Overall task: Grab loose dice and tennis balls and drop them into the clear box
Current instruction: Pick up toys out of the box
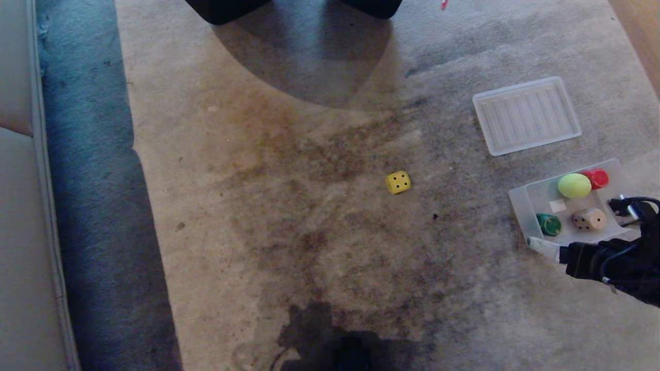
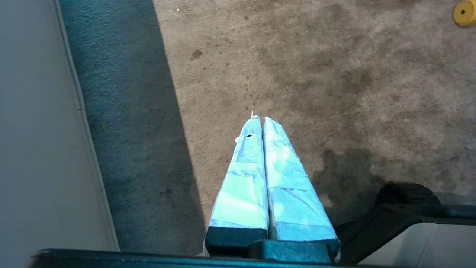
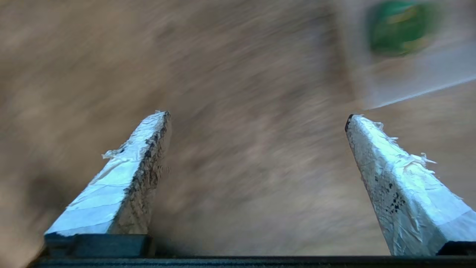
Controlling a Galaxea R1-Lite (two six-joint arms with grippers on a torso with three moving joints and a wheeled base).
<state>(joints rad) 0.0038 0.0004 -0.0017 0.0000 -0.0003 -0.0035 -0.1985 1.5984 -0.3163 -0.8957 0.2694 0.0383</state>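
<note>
Head view shows the clear box (image 1: 521, 203) at far right on the stained carpet (image 1: 309, 232), holding a fuzzy tennis ball (image 1: 574, 185), green die (image 1: 548, 224), beige die (image 1: 589, 219) and red piece (image 1: 597, 178). Yellow die (image 1: 398, 182) lies loose mid-carpet. Ribbed lid (image 1: 526, 115) lies beyond. Right claw (image 3: 256, 115) spread, empty; left claw (image 2: 259, 119) clenched.

From my station I count: three dice, namely one yellow die (image 1: 398, 182) loose on the carpet (image 1: 289, 216), one dark green die (image 1: 548, 224) and one beige die (image 1: 589, 219) in the box; one tennis ball (image 1: 574, 185); one small red piece (image 1: 596, 178); one clear box (image 1: 526, 203); one ribbed lid (image 1: 526, 115).
</note>
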